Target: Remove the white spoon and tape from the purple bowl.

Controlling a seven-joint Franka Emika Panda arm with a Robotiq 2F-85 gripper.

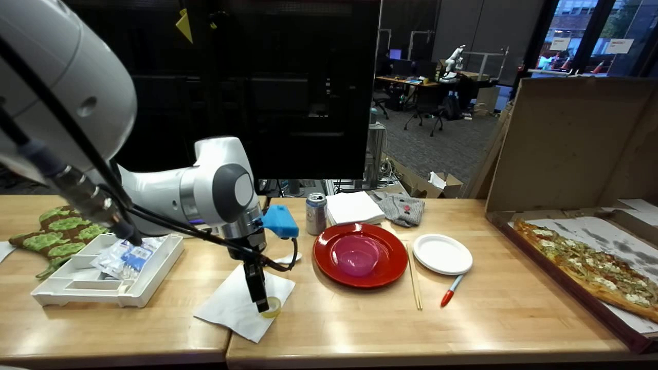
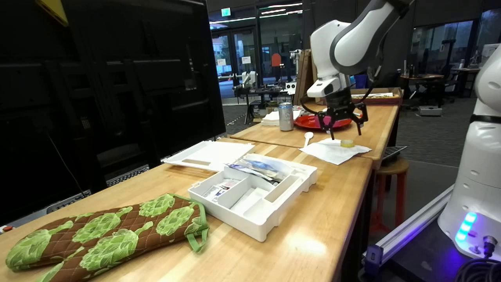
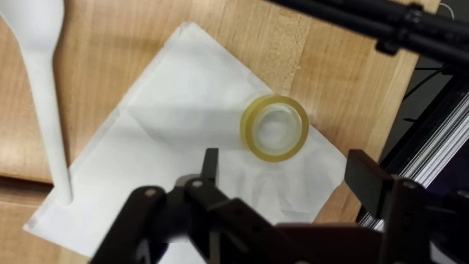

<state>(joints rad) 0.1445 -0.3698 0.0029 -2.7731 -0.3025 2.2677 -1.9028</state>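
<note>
Black jaws spread wide abv napkin (image 3: 176, 113), nr tape (image 2: 347, 143).

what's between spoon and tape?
Napkin nearest the tape, then a wedge of tabletop along most of the spoon. Wrist view shows it.

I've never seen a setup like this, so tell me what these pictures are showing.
The big white machine is a robot arm; the black, two-fingered gripper at its end works like a hand. Two pictures come from cameras standing outside the robot; the close-up comes from one on its wrist. On the wooden tabletop, a roll of tape sits at the edge of a white napkin, and a white spoon lies with only the end of its handle on the napkin. Nearby are a red dish, pinkish in its middle, a white plate and a drink can. The gripper is open near the tape, and nothing is held.
</note>
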